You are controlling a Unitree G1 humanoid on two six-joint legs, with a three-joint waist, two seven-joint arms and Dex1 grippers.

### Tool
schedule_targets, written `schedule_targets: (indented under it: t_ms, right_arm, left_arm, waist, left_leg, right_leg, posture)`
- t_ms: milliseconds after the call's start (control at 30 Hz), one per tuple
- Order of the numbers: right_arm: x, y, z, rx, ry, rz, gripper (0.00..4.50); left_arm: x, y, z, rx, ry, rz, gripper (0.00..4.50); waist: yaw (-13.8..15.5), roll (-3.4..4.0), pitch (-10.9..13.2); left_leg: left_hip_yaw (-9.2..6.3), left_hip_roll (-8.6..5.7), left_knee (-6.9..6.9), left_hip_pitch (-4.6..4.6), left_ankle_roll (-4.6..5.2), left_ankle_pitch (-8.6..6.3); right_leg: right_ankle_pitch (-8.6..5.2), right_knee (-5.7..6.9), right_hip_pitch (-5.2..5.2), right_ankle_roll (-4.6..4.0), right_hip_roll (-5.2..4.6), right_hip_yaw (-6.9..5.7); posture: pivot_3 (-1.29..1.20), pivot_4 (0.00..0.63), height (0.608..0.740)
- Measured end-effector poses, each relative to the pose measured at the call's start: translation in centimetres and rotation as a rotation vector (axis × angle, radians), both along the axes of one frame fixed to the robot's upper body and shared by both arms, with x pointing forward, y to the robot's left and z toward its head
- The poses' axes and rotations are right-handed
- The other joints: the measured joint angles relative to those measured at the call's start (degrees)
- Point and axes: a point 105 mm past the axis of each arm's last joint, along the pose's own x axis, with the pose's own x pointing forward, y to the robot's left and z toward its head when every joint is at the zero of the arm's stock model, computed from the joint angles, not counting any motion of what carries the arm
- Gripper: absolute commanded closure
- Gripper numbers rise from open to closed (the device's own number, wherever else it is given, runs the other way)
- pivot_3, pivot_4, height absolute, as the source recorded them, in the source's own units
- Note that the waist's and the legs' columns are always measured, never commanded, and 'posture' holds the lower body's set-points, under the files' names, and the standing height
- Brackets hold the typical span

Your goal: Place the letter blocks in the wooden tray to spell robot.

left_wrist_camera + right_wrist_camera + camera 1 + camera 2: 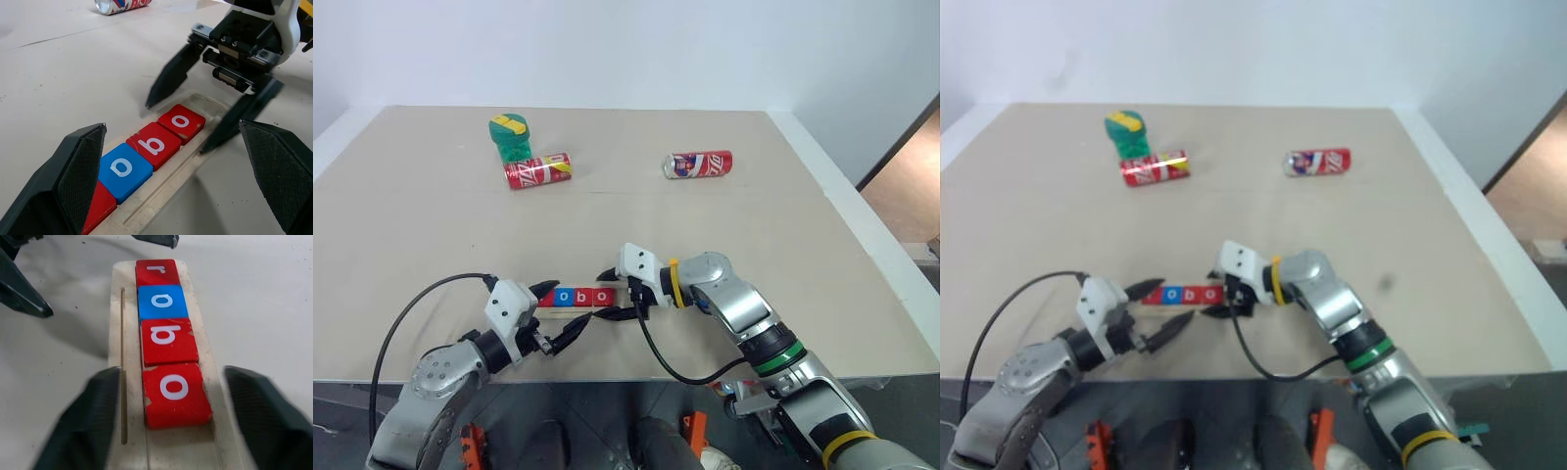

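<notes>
The wooden tray [117,338] lies near the table's front edge. In its groove sit four letter blocks in a row: red r [156,272], blue o [162,302], red b [168,340] and red o [175,394]. My right gripper [601,295] is open. Its fingers [83,431] straddle the red o at the row's right end without touching it. My left gripper [570,305] is open too, at the tray's left end, one finger on each side of the tray, holding nothing.
Two red soda cans [537,170] [699,164] lie on their sides at the far part of the table. A green and yellow object [510,137] stands beside the left can. The table's front edge [607,377] runs just below the tray.
</notes>
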Motion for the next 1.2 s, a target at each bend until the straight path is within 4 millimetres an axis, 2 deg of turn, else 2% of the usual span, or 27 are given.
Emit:
schedule_targets:
  t_ms: [167, 267, 333, 367, 400, 433, 500, 567, 600, 700, 833, 1133, 1200]
  right_arm:
    - [0.3, 0.1, 0.6, 0.042, 0.025, -0.037, 0.06]
    - [1.5, -0.3, 3.7, 0.182, 0.024, -0.153, 0.06]
    - [3.0, -2.5, 6.4, 0.322, 0.032, -0.304, 0.06]
    - [3.9, -4.8, 7.9, 0.381, 0.012, -0.413, 0.06]
    - [4.2, -6.9, 8.4, 0.402, -0.012, -0.500, 0.06]
    - [4.1, -8.6, 8.4, 0.403, -0.033, -0.571, 0.06]
    - [3.1, -12.1, 6.3, 0.363, -0.028, -0.723, 0.06]
    - [1.6, -13.5, 3.3, 0.313, 0.021, -0.825, 0.06]
    - [1.0, -13.8, 2.6, 0.304, 0.020, -0.870, 0.06]
    - [-0.6, -13.9, 2.2, 0.317, -0.032, -0.993, 0.06]
    - [-1.9, -14.0, 2.2, 0.331, -0.061, -1.140, 0.06]
    - [-4.2, -14.1, -1.1, 0.222, 0.066, -1.281, 0.06]
    - [-4.3, -14.0, -1.1, 0.210, 0.065, -1.281, 0.60]
  left_arm:
    - [0.0, 0.0, 0.1, -0.001, -0.002, -0.002, 0.00]
    - [-0.3, -0.4, 0.3, 0.000, -0.006, -0.045, 0.00]
    - [-1.7, -1.4, 0.3, 0.076, 0.000, -0.195, 0.00]
    - [-2.5, -1.8, 0.3, 0.104, 0.006, -0.271, 0.00]
    - [-3.0, -2.1, 0.3, 0.117, 0.010, -0.321, 0.00]
    - [-3.4, -2.3, 0.2, 0.129, 0.017, -0.362, 0.00]
    - [-3.9, -2.2, 0.1, 0.168, 0.032, -0.434, 0.00]
    - [-4.1, -2.3, 0.3, 0.194, 0.030, -0.486, 0.00]
    - [-4.0, -2.4, 0.5, 0.189, 0.024, -0.507, 0.00]
    - [-3.5, -2.5, 0.9, 0.181, 0.019, -0.533, 0.00]
    - [-2.9, -2.3, 0.4, 0.184, 0.031, -0.534, 0.00]
    - [-2.7, -2.2, 0.2, 0.208, 0.015, -0.544, 0.00]
    - [-2.7, -2.2, 0.2, 0.210, 0.012, -0.544, 0.00]
  waist:
    - [0.0, 0.01, 0.0]
    - [0.0, 0.01, 0.0]
    - [0.2, -0.01, 0.0]
    - [0.4, 0.03, 0.0]
    - [0.5, 0.02, 0.0]
    - [0.8, -0.04, -0.1]
    - [0.8, -0.13, -0.1]
    - [0.3, -0.03, -0.1]
    - [0.0, 0.06, 0.0]
    - [-0.6, 0.10, -0.1]
    - [-0.6, 0.11, -0.1]
    - [-0.6, 0.09, -0.1]
    - [-0.7, 0.05, -0.1]
  left_leg:
    - [0.00, 0.01, 0.00, 0.00, 0.00, 0.00]
    - [-0.02, 0.01, 0.00, -0.03, 0.00, 0.00]
    - [-0.09, -0.02, 0.00, -0.11, -0.01, 0.01]
    - [-0.08, -0.04, -0.01, -0.13, -0.02, 0.01]
    - [-0.09, -0.08, -0.03, -0.16, -0.02, 0.01]
    - [-0.10, -0.12, -0.05, -0.18, -0.06, -0.02]
    - [-0.05, -0.13, -0.05, -0.20, -0.24, -0.15]
    - [0.01, -0.12, -0.06, -0.25, -0.29, -0.28]
    - [0.00, -0.12, -0.09, -0.32, -0.28, -0.29]
    - [-0.04, 0.01, -0.11, -0.32, -0.28, -0.29]
    - [-0.12, 0.14, -0.08, -0.27, -0.34, -0.22]
    - [0.00, 0.00, -0.02, -0.25, -0.32, -0.19]
    - [0.00, -0.01, -0.02, -0.25, -0.32, -0.19]
  right_leg:
    - [0.00, 0.00, -0.02, -0.01, 0.01, 0.01]
    - [0.03, 0.01, -0.04, -0.02, 0.01, -0.02]
    - [-0.02, 0.01, -0.05, -0.02, 0.01, -0.05]
    - [-0.20, 0.01, -0.04, -0.07, -0.10, -0.03]
    - [-0.30, 0.00, -0.02, -0.04, -0.17, -0.01]
    - [-0.42, -0.02, -0.01, 0.01, -0.22, -0.02]
    - [-0.56, -0.03, -0.01, 0.07, -0.25, 0.06]
    - [-0.52, -0.01, -0.16, 0.27, -0.22, 0.19]
    - [-0.48, 0.03, -0.30, 0.28, -0.17, 0.28]
    - [-0.47, 0.08, -0.33, 0.24, 0.12, 0.23]
    - [-0.36, 0.11, -0.28, 0.05, 0.22, 0.09]
    - [-0.44, 0.08, -0.26, -0.02, -0.03, 0.21]
    - [-0.44, 0.08, -0.25, -0.01, -0.02, 0.20]
  posture:
    - [0.00, 0.150, 0.740]
    - [0.00, 0.150, 0.740]
    - [0.00, 0.150, 0.740]
    - [0.00, 0.150, 0.740]
    - [0.00, 0.150, 0.740]
    - [0.00, 0.150, 0.740]
    - [0.00, 0.150, 0.740]
    - [0.00, 0.150, 0.740]
    - [0.00, 0.150, 0.740]
    - [0.00, 0.150, 0.740]
    - [0.00, 0.150, 0.740]
    - [0.00, 0.150, 0.740]
    - [0.00, 0.150, 0.740]
